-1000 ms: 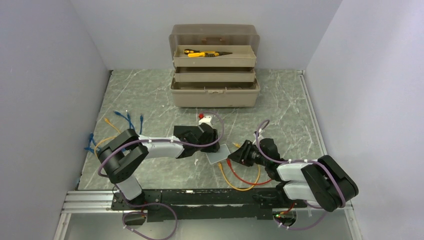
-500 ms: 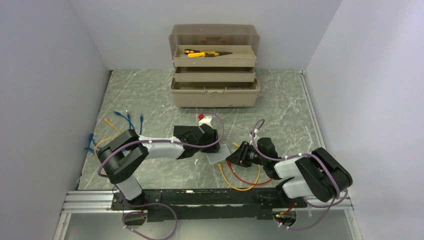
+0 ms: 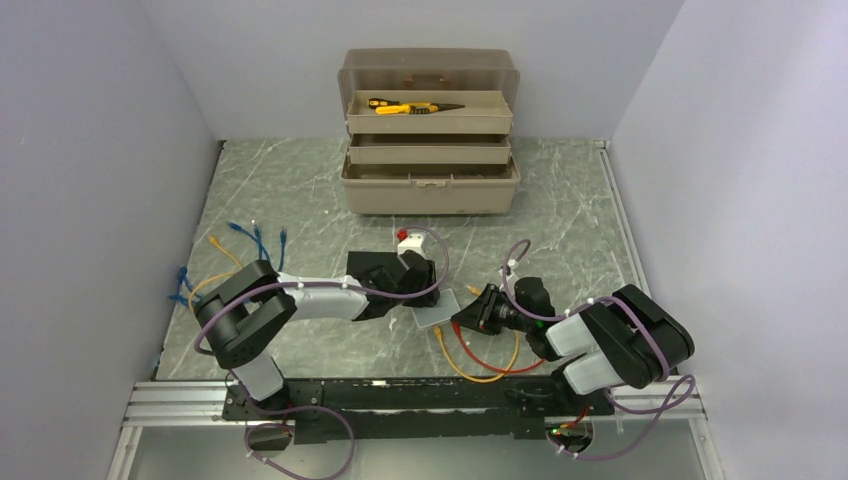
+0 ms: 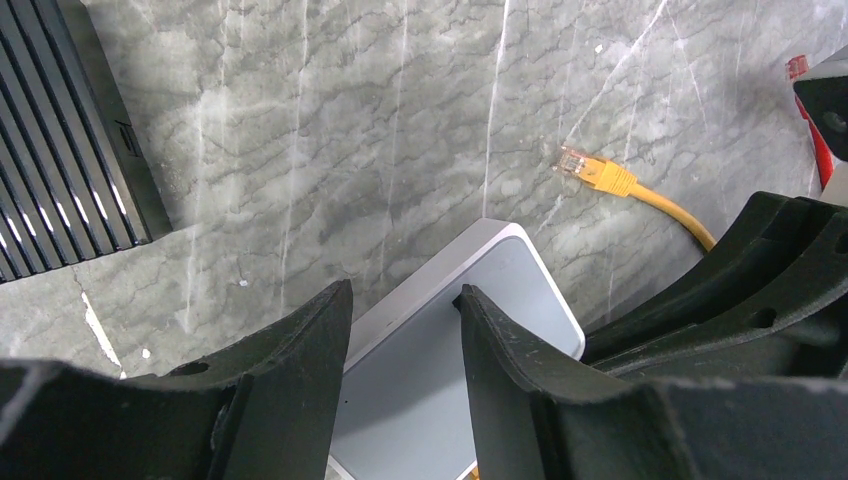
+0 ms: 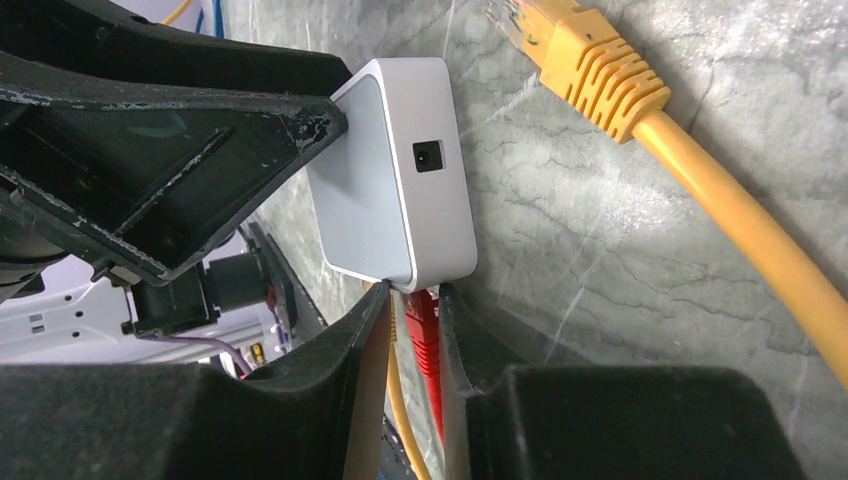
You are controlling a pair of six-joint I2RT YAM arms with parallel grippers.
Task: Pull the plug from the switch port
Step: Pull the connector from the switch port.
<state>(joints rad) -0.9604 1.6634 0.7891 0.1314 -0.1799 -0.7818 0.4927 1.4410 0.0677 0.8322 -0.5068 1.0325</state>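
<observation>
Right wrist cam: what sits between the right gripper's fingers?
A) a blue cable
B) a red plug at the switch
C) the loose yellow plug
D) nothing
B: the red plug at the switch sits between the fingers of the right gripper; the yellow plug lies apart.

Right tool (image 5: 413, 295) closed in on red plug (image 5: 424, 335), right elbow (image 3: 625, 335) swung leftward

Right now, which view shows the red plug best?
Right wrist: the red plug sits between the right gripper fingers, at the white switch edge. Top external shows only its red cable; left wrist shows the switch's top, not the plug.
</observation>
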